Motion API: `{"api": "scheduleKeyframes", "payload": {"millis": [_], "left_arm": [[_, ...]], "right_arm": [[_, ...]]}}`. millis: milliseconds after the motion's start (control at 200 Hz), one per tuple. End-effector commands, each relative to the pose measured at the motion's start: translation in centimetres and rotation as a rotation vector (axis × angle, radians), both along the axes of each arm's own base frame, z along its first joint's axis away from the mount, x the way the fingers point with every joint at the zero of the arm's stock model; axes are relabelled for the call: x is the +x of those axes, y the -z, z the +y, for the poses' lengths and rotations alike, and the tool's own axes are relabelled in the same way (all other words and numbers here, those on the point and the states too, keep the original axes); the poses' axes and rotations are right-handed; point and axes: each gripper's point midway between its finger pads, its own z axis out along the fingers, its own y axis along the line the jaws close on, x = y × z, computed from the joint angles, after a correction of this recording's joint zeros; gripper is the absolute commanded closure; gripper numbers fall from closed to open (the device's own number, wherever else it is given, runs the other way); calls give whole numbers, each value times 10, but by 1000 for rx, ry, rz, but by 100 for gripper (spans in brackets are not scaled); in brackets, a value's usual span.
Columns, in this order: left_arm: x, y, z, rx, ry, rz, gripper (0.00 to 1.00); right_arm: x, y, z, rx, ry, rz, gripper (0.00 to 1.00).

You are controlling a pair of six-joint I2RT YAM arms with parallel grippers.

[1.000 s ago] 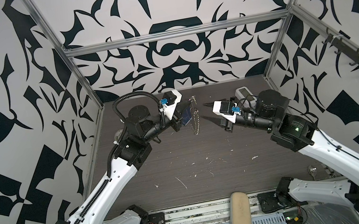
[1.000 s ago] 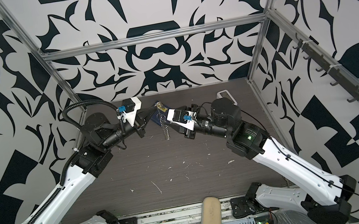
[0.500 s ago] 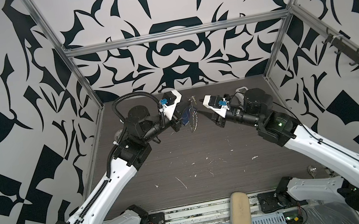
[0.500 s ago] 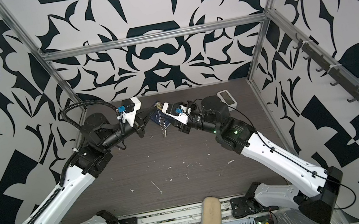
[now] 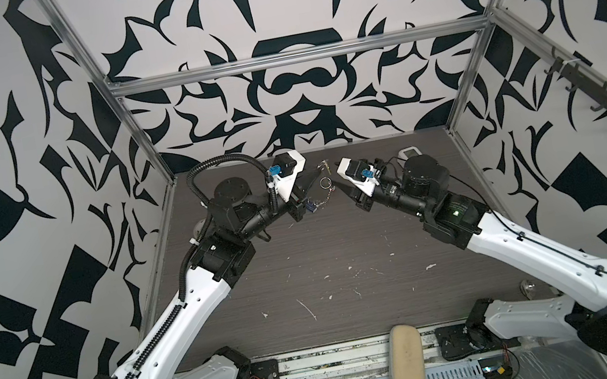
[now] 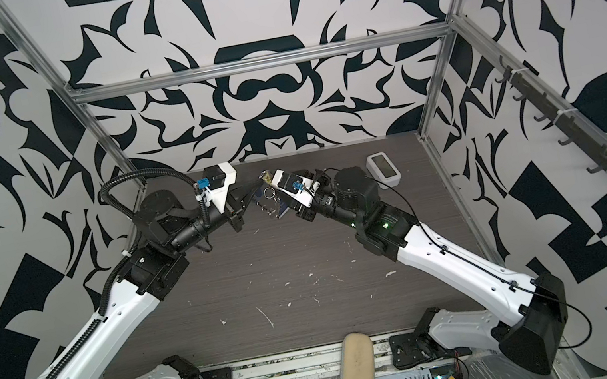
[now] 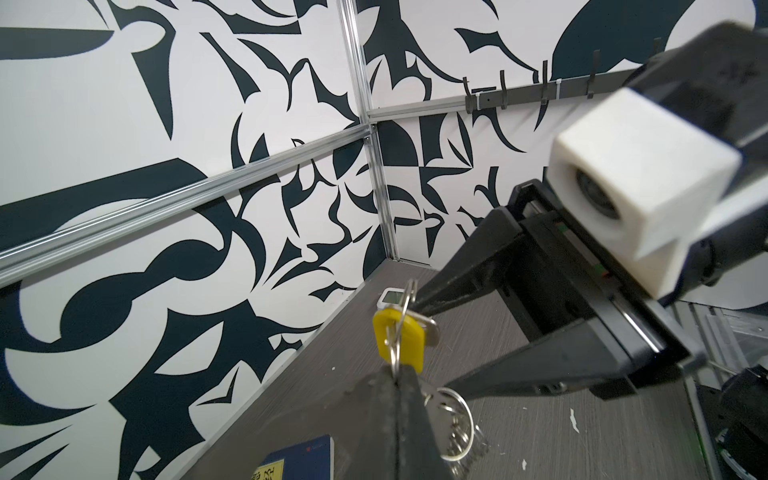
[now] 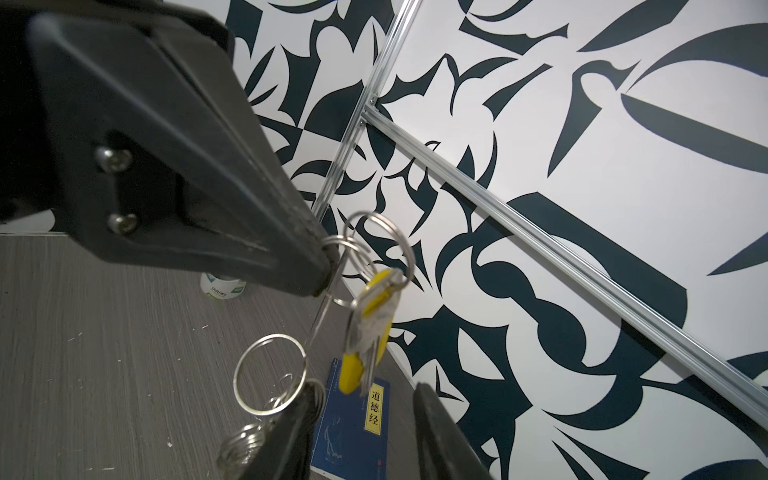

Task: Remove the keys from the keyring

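Observation:
My left gripper is held above the far middle of the table, shut on a silver ring of the keyring. The jaws are pressed together in the left wrist view. The keys, yellow-headed with silver blades, hang from the rings just off its tip. A larger ring and a chain of small rings dangle below. My right gripper is open and faces the left one closely. Its fingers stand on either side of the hanging keys without gripping them. One finger lies against the dangling rings.
A blue book lies on the table under the grippers. A white device sits at the back right. A white jar stands near the left wall, and a beige pouch lies at the front edge.
My right arm has swung in towards the left gripper and now has its open fingers at the hanging keys. The left arm has held still, and the chain has shifted slightly.

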Motion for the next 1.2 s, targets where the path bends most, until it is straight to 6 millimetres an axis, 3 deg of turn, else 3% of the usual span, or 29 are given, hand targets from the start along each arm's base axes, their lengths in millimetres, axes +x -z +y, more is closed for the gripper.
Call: {"api": "scheduleKeyframes", "payload": {"millis": [0,400,755,1195], "left_arm": [[-9,-35,5,-63,5,-74,100],[-6,-35,4,-63,-1,-74,100],[-8,-39,2,-75,22,-70,100],[-7,-40,1,-77,19,-65,100]], "right_arm": [[1,-16,-7,43,29,-49,58],[-25,-18,-36,78,56,-66,55],[3,-4,-35,81,163,-88,55],[12,-23,-23,208,145,-108,50]]}}
